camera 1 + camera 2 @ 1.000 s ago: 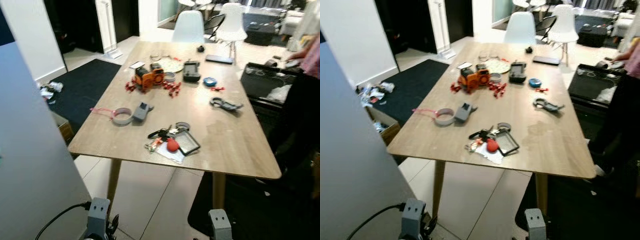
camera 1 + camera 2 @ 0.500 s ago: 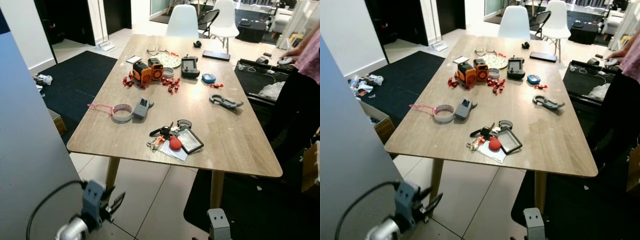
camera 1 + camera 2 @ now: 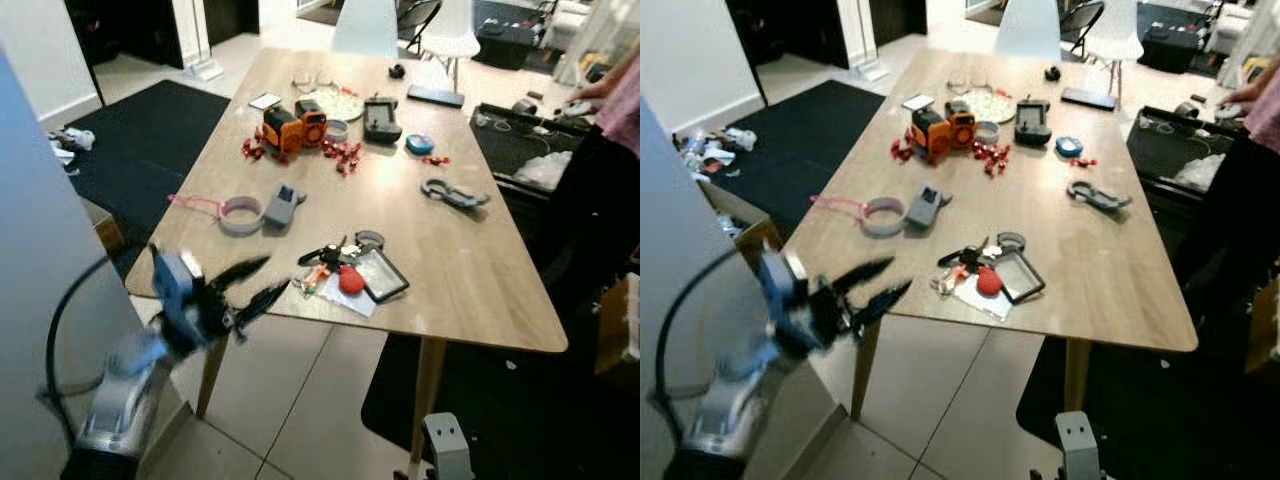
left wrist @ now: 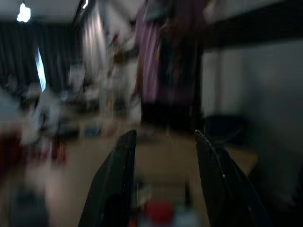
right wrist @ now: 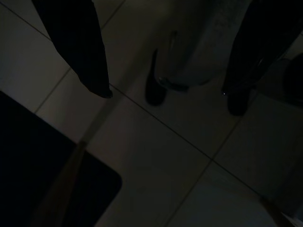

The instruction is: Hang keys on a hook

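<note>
We judge the task barely begun: the keys (image 3: pixel 333 262) lie on the table (image 3: pixel 480 290) ungrasped, and we see a grey hook. Our left gripper (image 3: pixel 247 285) is raised at the table's near edge, fingers spread apart and empty, touching nothing; the keys sit just ahead of its tips. Our right gripper (image 5: pixel 165 92) hangs idle over the floor, fingers parted.

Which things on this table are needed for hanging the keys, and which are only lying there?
Needed: keys; grey hook; left hand, open, near the table edge.

Lying about: orange toy; tape roll; blue disc; black controller.
</note>
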{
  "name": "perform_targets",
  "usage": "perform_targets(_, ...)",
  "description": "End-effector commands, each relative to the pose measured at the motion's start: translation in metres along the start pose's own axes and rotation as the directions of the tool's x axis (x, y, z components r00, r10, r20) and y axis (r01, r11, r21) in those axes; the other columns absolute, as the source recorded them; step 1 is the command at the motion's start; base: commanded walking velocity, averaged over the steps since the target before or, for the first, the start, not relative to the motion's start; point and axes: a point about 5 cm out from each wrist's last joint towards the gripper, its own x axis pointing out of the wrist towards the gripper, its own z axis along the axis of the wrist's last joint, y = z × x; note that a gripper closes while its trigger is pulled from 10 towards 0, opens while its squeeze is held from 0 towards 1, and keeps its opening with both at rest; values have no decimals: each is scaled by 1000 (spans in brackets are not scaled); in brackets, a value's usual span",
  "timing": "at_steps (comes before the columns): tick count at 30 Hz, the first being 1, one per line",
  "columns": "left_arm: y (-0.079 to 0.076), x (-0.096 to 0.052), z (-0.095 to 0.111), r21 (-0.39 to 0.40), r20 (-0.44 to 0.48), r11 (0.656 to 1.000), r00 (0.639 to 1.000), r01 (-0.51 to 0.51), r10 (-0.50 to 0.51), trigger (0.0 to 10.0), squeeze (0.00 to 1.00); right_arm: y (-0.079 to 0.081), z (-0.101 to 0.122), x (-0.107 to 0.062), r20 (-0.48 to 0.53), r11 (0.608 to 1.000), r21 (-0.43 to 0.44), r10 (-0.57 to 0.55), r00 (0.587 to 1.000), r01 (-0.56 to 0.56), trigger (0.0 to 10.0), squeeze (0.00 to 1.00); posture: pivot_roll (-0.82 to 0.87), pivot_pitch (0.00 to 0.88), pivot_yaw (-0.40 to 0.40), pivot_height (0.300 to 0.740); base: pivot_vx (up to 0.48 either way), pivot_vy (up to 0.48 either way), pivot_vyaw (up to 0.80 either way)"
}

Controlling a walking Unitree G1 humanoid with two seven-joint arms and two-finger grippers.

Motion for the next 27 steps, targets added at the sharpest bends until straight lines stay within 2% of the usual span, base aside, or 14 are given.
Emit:
perform_targets(1,-2,33,40,28,155,998,986,60,-63,10000,0,-3,-7,-3,-21,1000,-2,-6,1000,6,10000,0,35,118,-69,740,0,0,0)
perform_targets(2,-2,33,40,28,155,998,986,60,-63,10000,0,-3,-7,-3,-21,1000,-2,-6,1000,6,10000,0,35,118,-69,740,0,0,0)
perform_targets(4,1,58,72,77,240,992,964,95,-111,10000,0,-3,-7,-3,-22,1000,1,-7,1000,7,10000,0,39,115,-73,740,0,0,0)
perform_targets(5,1,58,72,77,240,992,964,95,-111,10000,0,-3,-7,-3,-22,1000,1,-7,1000,7,10000,0,39,115,-73,740,0,0,0)
perform_targets(8,1,84,106,156,286,978,941,138,-179,10000,0,-5,-7,-3,-24,1000,1,-7,1000,7,10000,0,38,123,-78,740,0,0,0)
perform_targets(11,0,89,113,176,297,973,934,149,-197,10000,0,-5,-7,-3,-24,1000,1,-7,1000,7,10000,0,38,123,-78,740,0,0,0)
perform_targets(14,-2,109,146,230,328,961,918,150,-222,10000,0,-8,-10,-5,-30,1000,-3,-7,1000,7,10000,0,32,143,-94,740,0,0,0)
perform_targets(15,-2,109,146,230,328,961,918,150,-222,10000,0,-8,-10,-5,-30,1000,-3,-7,1000,7,10000,0,32,143,-94,740,0,0,0)
perform_targets(18,-2,122,173,270,364,955,905,123,-219,10000,0,-10,-13,-7,-40,1000,-8,-8,999,8,10000,0,32,148,-97,740,0,0,0)
perform_targets(27,0,133,203,328,382,942,902,71,-201,10000,0,-12,-19,-10,-57,1000,-11,-10,998,10,10000,0,38,151,-96,740,0,0,0)
